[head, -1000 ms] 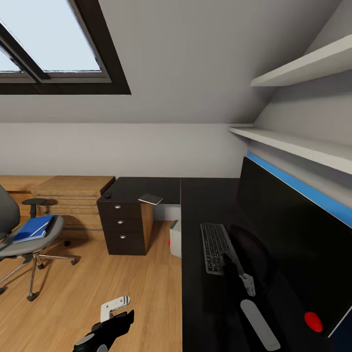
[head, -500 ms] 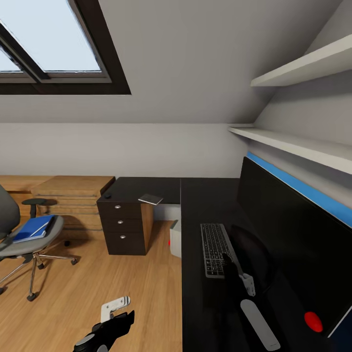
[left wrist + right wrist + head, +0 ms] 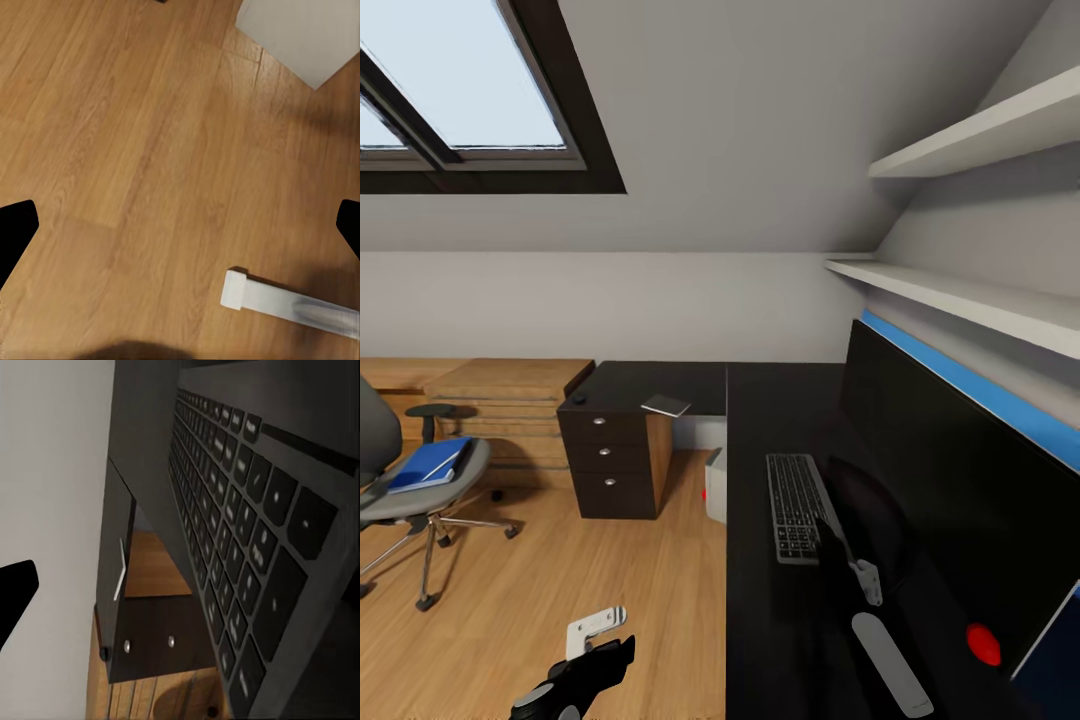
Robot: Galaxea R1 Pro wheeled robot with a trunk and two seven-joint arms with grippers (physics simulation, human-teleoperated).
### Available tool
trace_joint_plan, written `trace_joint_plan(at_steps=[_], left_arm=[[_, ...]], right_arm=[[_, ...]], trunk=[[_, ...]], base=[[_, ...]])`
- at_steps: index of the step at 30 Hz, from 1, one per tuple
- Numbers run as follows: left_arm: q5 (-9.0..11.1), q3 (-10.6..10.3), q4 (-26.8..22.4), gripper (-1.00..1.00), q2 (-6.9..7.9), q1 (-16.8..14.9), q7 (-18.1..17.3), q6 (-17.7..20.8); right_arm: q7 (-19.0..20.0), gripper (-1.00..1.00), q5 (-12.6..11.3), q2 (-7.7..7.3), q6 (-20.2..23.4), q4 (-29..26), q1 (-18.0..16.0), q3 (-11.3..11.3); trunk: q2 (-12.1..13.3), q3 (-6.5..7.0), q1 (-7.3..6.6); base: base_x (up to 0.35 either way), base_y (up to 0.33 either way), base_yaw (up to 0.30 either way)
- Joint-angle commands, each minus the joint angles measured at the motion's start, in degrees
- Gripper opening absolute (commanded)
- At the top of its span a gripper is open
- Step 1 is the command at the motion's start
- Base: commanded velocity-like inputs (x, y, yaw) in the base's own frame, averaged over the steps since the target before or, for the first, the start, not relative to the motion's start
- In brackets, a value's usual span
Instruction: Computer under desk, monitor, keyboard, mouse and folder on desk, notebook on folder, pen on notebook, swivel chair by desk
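The keyboard (image 3: 795,493) lies on the black desk (image 3: 760,400) in front of the wide monitor (image 3: 950,470). My right gripper (image 3: 835,545) hovers open at the keyboard's near right corner. In the right wrist view the keys (image 3: 240,532) are very close, beside one fingertip (image 3: 15,592). The notebook (image 3: 667,406) and the small mouse (image 3: 580,400) rest on the desk's far wing. The blue folder (image 3: 428,465) lies on the swivel chair (image 3: 420,490). The computer (image 3: 716,487) stands under the desk. The pen is out of view. My left gripper (image 3: 600,640) hangs open over the floor (image 3: 150,150).
A light oak low cabinet (image 3: 510,385) stands against the far wall behind the chair. The three-drawer unit (image 3: 605,465) closes the desk's far wing. Two white shelves (image 3: 960,290) run above the monitor. Wood floor (image 3: 580,570) stretches between the chair and the desk.
The whole room has shifted slightly to the left, so the camera has moved. The keyboard keeps its place relative to the desk, and both grippers keep theirs in the picture.
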Motion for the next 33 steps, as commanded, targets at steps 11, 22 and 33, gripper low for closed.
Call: trace_joint_plan(at_steps=[11,22,33], left_arm=[[0.54,0.03,-0.17,1.00,0.09,-0.01,0.52,0.34],[0.51,0.38,-0.15,1.00,0.15,-0.01,0.52,0.46],[0.30,0.72,7.08,1.00,0.57,-0.01,0.44,0.21]], right_arm=[[-0.23,1.00,-0.55,-0.03,-0.51,0.24,-0.03,0.26],[-0.23,1.00,-0.50,-0.03,-0.44,2.55,-0.05,0.35],[-0.09,1.00,0.25,-0.03,-0.48,5.56,-0.69,0.79]], trunk=[[-0.05,-0.06,-0.01],[-0.05,-0.06,-0.01],[-0.05,-0.06,-0.01]], base=[[-0.298,0.000,0.000],[-0.332,0.000,0.000],[-0.332,-0.005,0.000]])
